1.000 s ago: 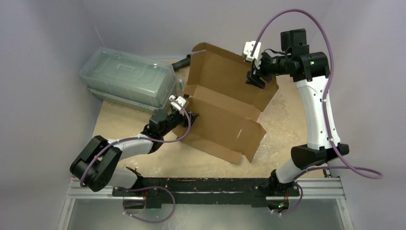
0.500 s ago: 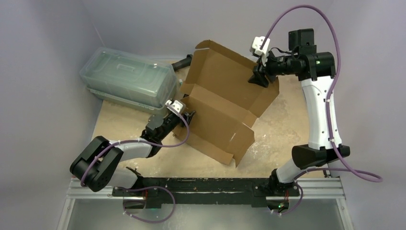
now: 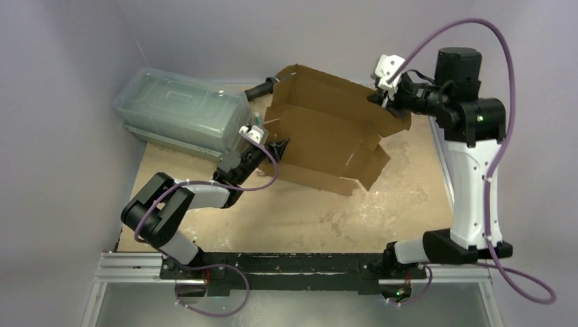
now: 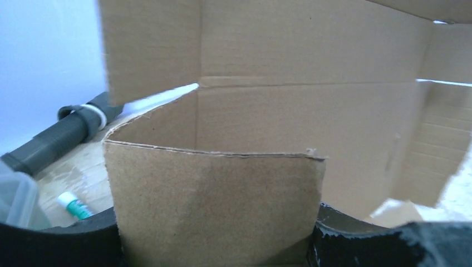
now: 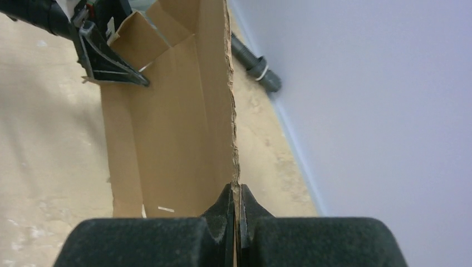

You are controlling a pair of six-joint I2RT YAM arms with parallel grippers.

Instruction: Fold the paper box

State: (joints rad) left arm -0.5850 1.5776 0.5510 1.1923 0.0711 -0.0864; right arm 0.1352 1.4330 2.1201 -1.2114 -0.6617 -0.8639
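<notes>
The paper box (image 3: pixel 327 136) is a brown cardboard sheet, partly folded, its panels standing up at the back of the table. My right gripper (image 3: pixel 383 97) is shut on the thin top edge of its far right panel; the right wrist view shows that edge (image 5: pixel 232 122) pinched between the jaws at my right gripper (image 5: pixel 237 196). My left gripper (image 3: pixel 272 148) is at the box's left end. In the left wrist view a short flap (image 4: pixel 214 200) fills the whole gap between its fingers, touching both, with the box's inner panels (image 4: pixel 311 111) behind.
A clear greenish lidded container (image 3: pixel 180 116) stands at the back left, close to the box. A dark grey tube (image 3: pixel 259 87) lies along the back wall, and a small green-and-white stick (image 4: pixel 75 204) lies near it. Walls close in the back and both sides.
My right gripper has shut on the box's edge and moved right and back. The box has shifted toward the back wall and stands steeper; my left gripper has moved along with it.
</notes>
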